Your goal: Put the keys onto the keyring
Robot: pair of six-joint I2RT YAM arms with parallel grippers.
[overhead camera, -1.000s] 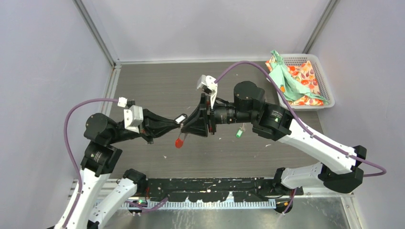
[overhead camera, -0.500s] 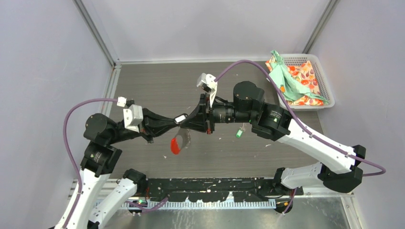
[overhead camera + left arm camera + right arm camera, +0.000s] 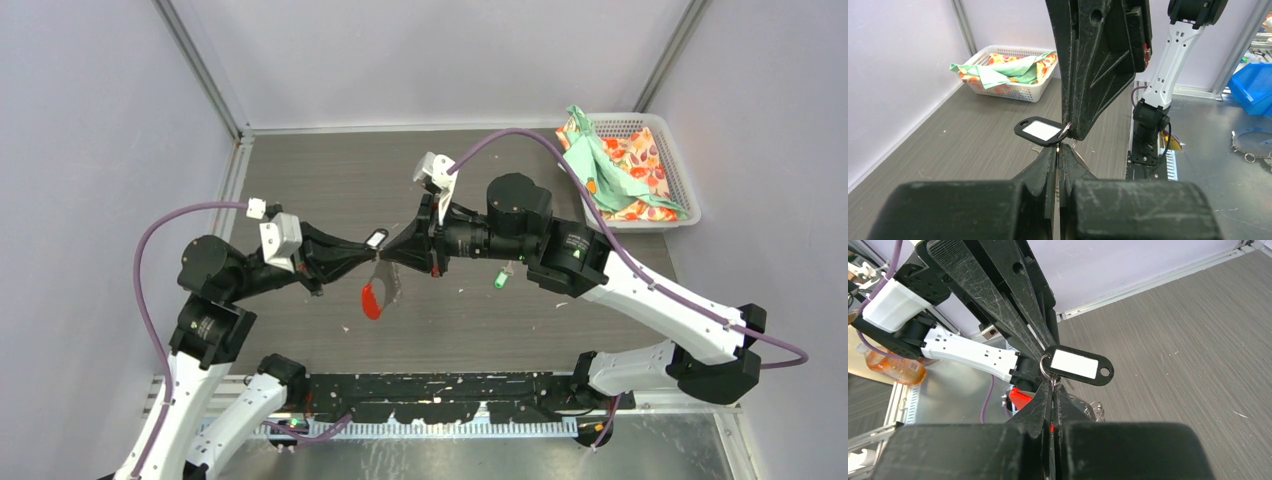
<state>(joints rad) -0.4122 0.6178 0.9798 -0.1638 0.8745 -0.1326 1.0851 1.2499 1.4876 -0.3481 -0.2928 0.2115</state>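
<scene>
Two grippers meet tip to tip in mid-air. The right gripper [image 3: 390,256] fingers are pinched shut on the black-tag key [image 3: 1077,364], metal stem between pads; tag's label panel is plain white. The left gripper [image 3: 366,257] fingers are pressed together, also gripping the black-tag key. The keyring [image 3: 372,299], red tab, dangles just under both fingertips. The green-tag key [image 3: 500,281] lies on the table [image 3: 330,190] behind the right fingers.

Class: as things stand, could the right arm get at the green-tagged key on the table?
Probably not yet. The right gripper is shut, busy at the black-tagged key, and the green-tagged key lies behind its fingertips, beside the arm's wrist.
</scene>
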